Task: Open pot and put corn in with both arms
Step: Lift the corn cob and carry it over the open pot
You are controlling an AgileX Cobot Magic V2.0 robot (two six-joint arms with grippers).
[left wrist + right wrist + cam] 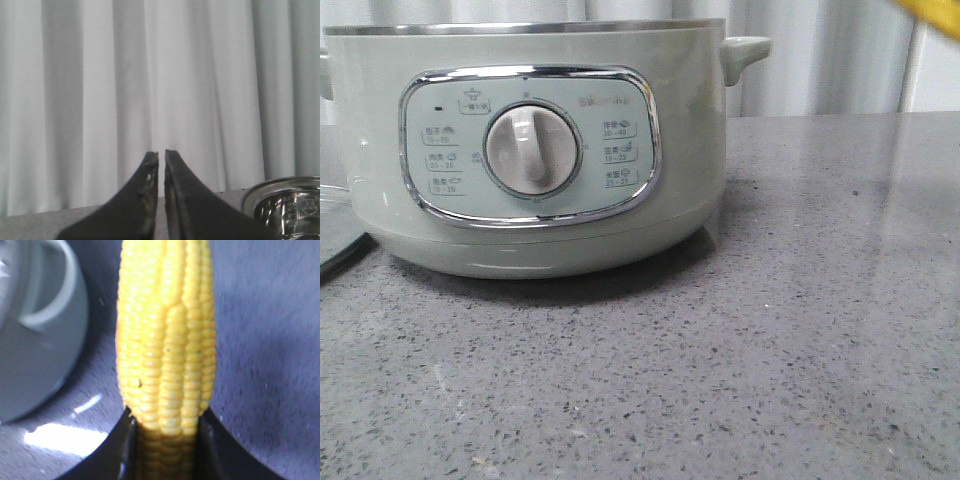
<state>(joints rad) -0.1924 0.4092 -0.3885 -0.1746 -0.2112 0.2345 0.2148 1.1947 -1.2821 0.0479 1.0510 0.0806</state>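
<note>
Corn [167, 355] clamped in right gripper [167, 440] | left gripper [161, 165] closed, empty | pot [535, 150] panel labels unreadable

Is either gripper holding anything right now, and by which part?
The right gripper holds the corn, its fingers clamping one end of the cob while the rest sticks out beyond them. The left gripper is shut on nothing.

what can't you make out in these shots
- Inside of the pot: front view shows only its wall; left wrist view cuts the steel bowl at the frame corner.
- Corn: a yellow sliver at the front view's top edge; its lower end sits between the right gripper fingers.
- Panel labels: too small to read.
- Left gripper: nearly closed, nothing visible between.
</note>
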